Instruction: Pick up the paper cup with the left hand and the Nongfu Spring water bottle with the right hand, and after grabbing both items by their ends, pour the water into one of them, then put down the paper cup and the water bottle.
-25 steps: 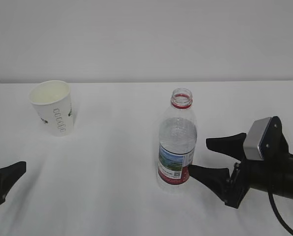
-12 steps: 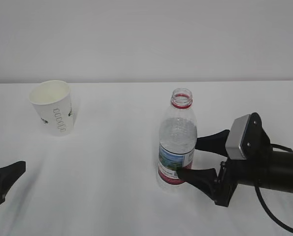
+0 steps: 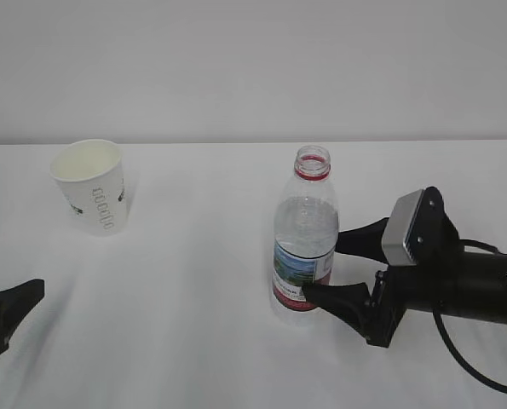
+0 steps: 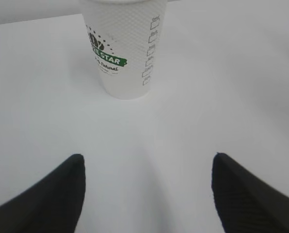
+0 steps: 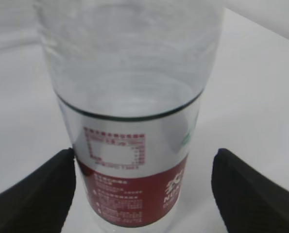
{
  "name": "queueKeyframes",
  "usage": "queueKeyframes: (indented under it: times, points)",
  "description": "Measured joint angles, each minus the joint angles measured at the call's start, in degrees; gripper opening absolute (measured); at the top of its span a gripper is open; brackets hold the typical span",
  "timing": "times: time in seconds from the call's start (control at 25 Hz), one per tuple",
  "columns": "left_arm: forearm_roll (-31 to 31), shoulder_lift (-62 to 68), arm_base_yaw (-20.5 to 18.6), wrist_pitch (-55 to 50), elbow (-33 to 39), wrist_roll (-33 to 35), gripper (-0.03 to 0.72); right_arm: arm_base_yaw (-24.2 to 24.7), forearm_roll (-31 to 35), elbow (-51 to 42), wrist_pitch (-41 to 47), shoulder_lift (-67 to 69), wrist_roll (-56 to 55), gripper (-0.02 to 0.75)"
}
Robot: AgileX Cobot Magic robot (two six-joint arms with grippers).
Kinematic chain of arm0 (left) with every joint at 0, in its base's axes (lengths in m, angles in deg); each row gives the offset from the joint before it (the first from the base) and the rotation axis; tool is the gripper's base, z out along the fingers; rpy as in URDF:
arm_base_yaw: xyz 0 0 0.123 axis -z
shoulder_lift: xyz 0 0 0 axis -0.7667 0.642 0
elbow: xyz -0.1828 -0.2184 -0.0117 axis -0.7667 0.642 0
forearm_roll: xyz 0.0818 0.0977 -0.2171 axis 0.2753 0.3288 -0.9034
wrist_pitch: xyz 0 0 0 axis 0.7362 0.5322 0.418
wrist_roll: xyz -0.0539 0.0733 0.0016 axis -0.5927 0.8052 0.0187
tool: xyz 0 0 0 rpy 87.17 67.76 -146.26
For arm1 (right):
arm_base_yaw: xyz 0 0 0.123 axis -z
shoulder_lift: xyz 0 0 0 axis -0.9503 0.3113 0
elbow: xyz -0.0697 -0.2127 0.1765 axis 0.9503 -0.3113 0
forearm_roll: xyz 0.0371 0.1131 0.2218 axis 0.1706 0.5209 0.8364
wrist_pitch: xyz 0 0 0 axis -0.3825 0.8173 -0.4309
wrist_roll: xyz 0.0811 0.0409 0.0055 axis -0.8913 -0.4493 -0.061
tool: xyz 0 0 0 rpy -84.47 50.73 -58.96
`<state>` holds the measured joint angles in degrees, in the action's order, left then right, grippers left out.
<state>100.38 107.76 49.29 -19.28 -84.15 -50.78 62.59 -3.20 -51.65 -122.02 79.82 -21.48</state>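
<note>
the bottle (image 3: 305, 239) stands upright a little right of the middle of the white table (image 3: 202, 281), uncapped, its water (image 5: 129, 97) reaching just above the label. the right gripper (image 3: 325, 266) is spread wide around its lower part, one finger (image 5: 35, 194) on each side; the near one looks to touch the label, though that is hard to tell. the cup (image 3: 94, 186) stands upright far back on the left. the left gripper (image 4: 146, 194) is open too, low at the near left edge, well apart from the cup.
</note>
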Motion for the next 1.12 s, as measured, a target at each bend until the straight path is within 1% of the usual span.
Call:
queueKeyframes:
  times: [0.24, 0.52, 0.64, 1.0, 1.12]
  points:
    - [0.0, 0.0, 0.0, 0.0, 0.0, 0.0, 0.590, 0.0, 0.0, 0.4, -1.9, 3.4, -0.2, 0.661]
    - [0.0, 0.0, 0.0, 0.0, 0.0, 0.0, 0.590, -0.1, -0.3, 3.5, -4.2, 6.1, -1.9, 0.661]
    - [0.0, 0.0, 0.0, 0.0, 0.0, 0.0, 0.589, -0.9, -0.5, 4.9, -4.2, 6.4, -2.3, 0.662]
    - [0.0, 0.0, 0.0, 0.0, 0.0, 0.0, 0.589, -5.2, -0.7, 9.1, -5.1, 10.7, -2.9, 0.663]
    - [0.0, 0.0, 0.0, 0.0, 0.0, 0.0, 0.589, -5.6, -0.7, 10.5, -5.1, 11.2, -3.7, 0.663]
